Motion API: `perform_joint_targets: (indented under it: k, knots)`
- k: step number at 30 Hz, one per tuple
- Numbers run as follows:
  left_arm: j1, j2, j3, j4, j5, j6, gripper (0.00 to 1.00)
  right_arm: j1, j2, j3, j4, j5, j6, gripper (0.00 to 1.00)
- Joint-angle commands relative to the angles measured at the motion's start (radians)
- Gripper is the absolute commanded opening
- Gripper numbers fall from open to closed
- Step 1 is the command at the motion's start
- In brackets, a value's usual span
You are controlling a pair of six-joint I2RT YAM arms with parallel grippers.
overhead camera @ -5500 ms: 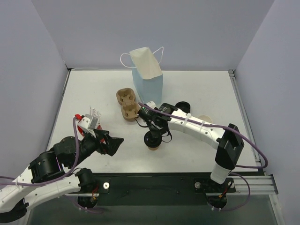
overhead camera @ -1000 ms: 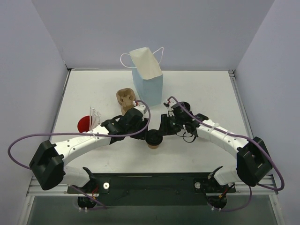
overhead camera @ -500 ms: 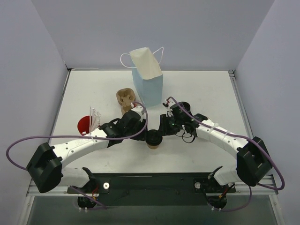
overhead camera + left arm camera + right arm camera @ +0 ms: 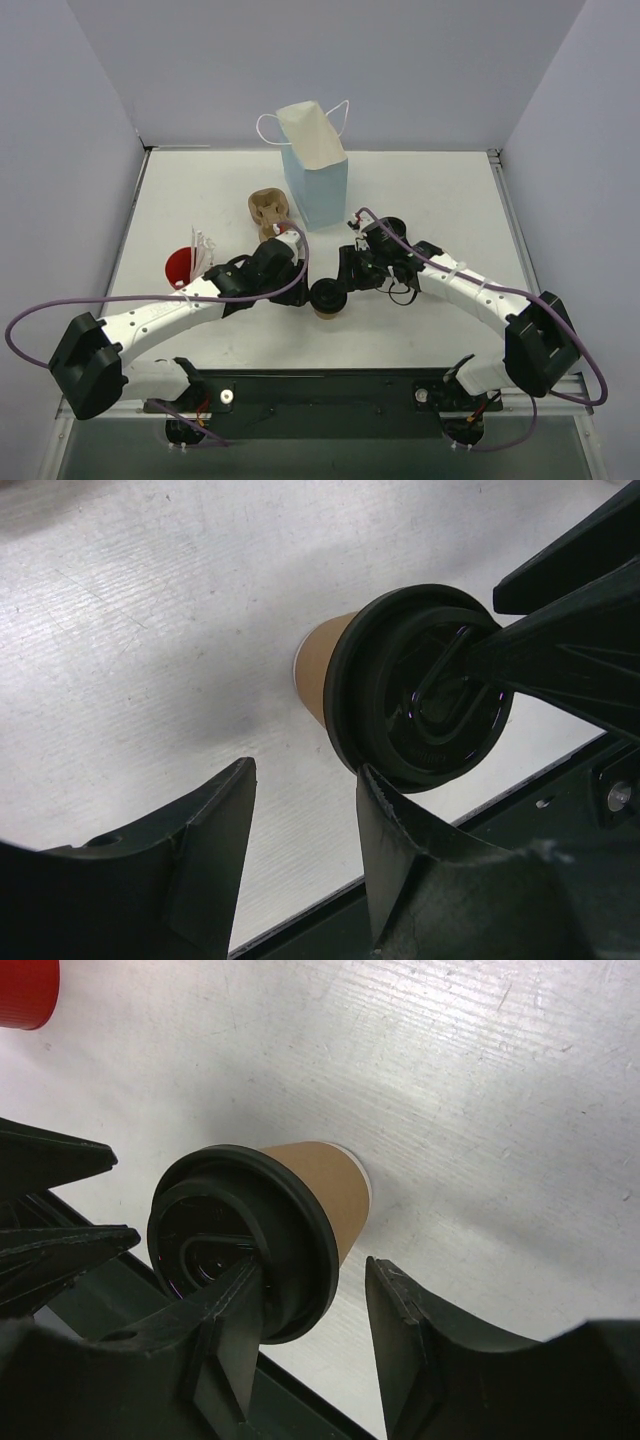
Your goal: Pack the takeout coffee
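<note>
Left gripper (image 4: pixel 305 770): parted, empty.
Right gripper (image 4: pixel 315 1265): parted, one jaw over lid (image 4: pixel 200 1215), no grip.
Risk: jaw snagging lid, tipping cup (image 4: pixel 320 1185).

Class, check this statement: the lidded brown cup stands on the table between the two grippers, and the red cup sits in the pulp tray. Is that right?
Not quite. The red cup is not in the tray; it is on the table, behind the left arm, as the top view shows. The lidded brown cup does stand between the left gripper and the right gripper.
</note>
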Motion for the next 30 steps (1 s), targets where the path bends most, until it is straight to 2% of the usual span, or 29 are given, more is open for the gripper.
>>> perform_joint_targets:
  k: [1, 9, 21, 30]
  knots:
    - [0.007, -0.032, 0.015, -0.008, 0.006, 0.008, 0.55, 0.01, 0.003, 0.034, -0.087, 0.014, -0.012, 0.44]
    - [0.009, -0.012, -0.013, 0.05, 0.02, 0.001, 0.55, 0.015, 0.03, 0.052, -0.085, -0.01, -0.029, 0.45]
    - [0.019, 0.046, -0.018, 0.082, 0.023, 0.007, 0.55, 0.015, 0.05, 0.074, -0.07, -0.032, -0.026, 0.4]
    - [0.013, 0.068, -0.106, 0.07, -0.032, -0.041, 0.53, 0.004, 0.03, -0.076, -0.022, 0.026, -0.017, 0.33]
